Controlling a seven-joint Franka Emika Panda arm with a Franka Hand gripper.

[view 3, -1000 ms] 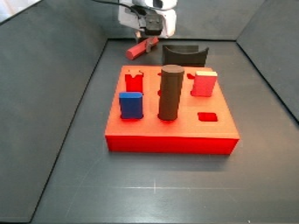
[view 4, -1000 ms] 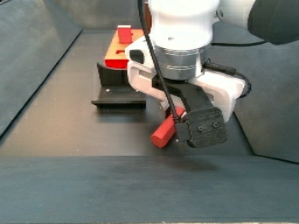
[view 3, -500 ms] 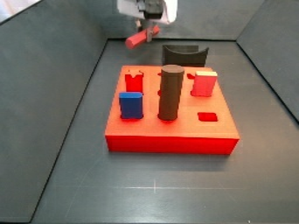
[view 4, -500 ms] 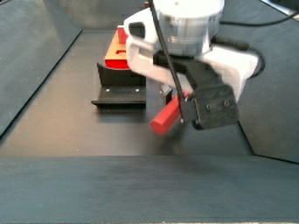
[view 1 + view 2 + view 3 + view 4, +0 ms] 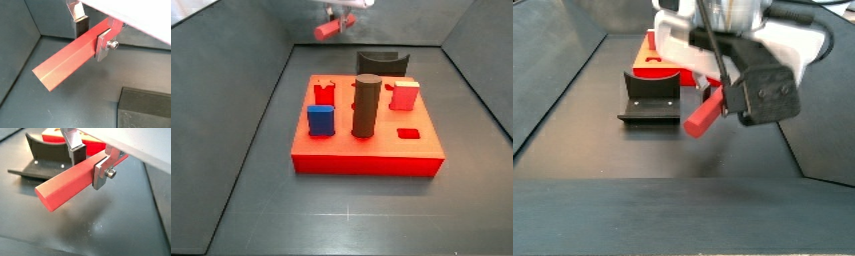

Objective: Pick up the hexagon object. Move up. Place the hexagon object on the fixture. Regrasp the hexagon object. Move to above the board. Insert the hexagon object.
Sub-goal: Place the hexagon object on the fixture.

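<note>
The gripper [image 5: 90, 162] hangs well above the dark floor with its two silver fingers [image 5: 103, 44] clamped on the hexagon object [image 5: 72, 58], one plate on each long side of the bar, near the end that sits under the wrist. The bar is long, slim and bright red, with flat faceted sides and a paler, blunt-cut free end; in both wrist views most of its length sticks out from the fingers, and it slopes down toward that free end. In a side view the gripper [image 5: 341, 14] is at the far end of the floor, close to the back wall, and the bar [image 5: 330, 28] shows as a short red stub, clear of everything below it. In a side view the bar [image 5: 704, 110] tilts with its lower end above bare floor, beside the fixture [image 5: 651, 103], not touching it. The fixture [image 5: 382, 63] is a small, nearly black block with a scooped top, standing on the floor just behind the far edge of the board [image 5: 368, 148]. The board is a flat square red slab in the middle of the floor, carrying a blue block [image 5: 321, 120], a short red notched peg [image 5: 323, 93], a tall dark cylinder [image 5: 366, 105] and a pale red block [image 5: 404, 95], with a small recessed hole [image 5: 409, 133] near its right edge.
</note>
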